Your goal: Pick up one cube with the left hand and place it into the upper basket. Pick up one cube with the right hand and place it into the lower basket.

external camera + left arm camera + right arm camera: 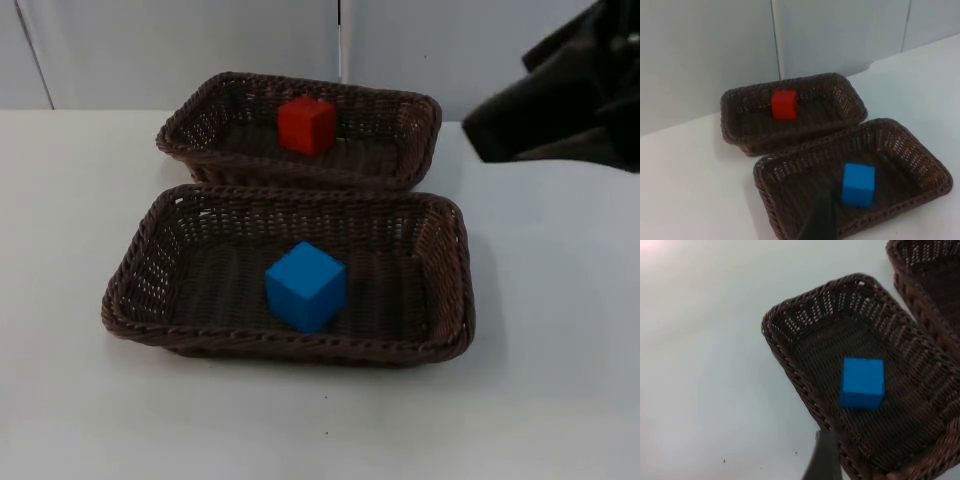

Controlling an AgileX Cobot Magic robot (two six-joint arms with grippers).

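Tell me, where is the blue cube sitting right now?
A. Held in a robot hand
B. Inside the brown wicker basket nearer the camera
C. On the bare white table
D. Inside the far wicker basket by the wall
B: the blue cube rests on the floor of the nearer brown wicker basket, while the red cube sits in the far wicker basket.

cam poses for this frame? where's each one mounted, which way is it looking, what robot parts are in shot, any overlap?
Top: fixed, above the table, looking down and forward at the upper basket with the red cube and the lower basket with the blue cube; right arm at the edge.
Left wrist: faces both baskets and the wall; one black fingertip.
Right wrist: looks down on the lower basket; one fingertip.
Shared: all see the blue cube.
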